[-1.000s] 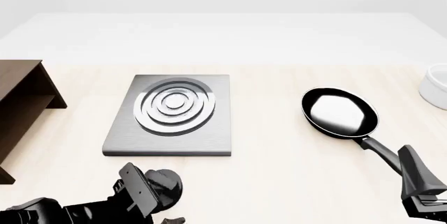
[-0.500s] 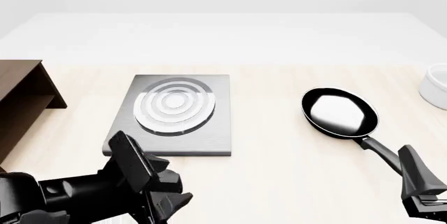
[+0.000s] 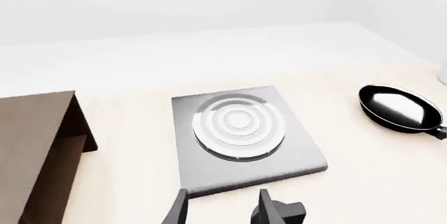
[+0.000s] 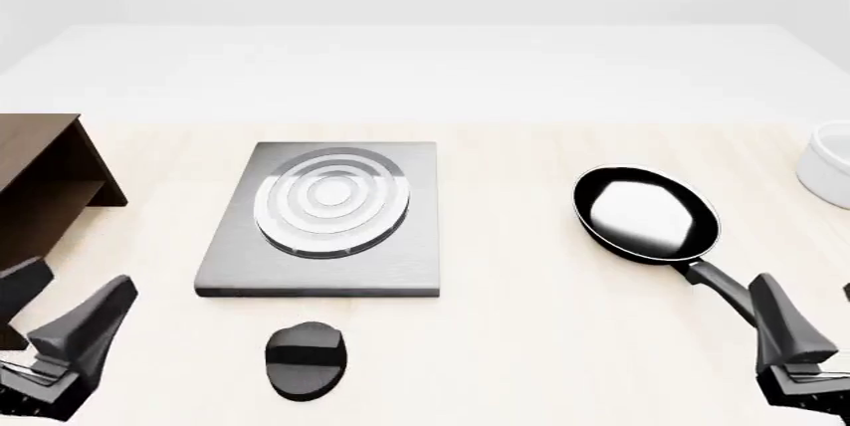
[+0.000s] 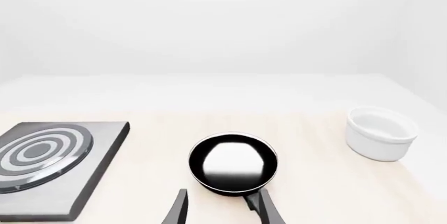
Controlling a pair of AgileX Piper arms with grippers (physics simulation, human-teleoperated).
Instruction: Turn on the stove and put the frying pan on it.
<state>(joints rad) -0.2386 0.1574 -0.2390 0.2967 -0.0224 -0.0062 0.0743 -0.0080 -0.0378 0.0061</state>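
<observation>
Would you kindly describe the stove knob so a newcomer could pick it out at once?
Find the grey stove in the middle of the table. Just in front of its near edge lies the knob, apart from the slab: a small round black disc, unlike the long-handled pan.

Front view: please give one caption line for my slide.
Frying pan sits right of the stove; knob lies in front.

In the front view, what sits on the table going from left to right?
Brown wooden shelf → stove → frying pan → white bowl.
</observation>
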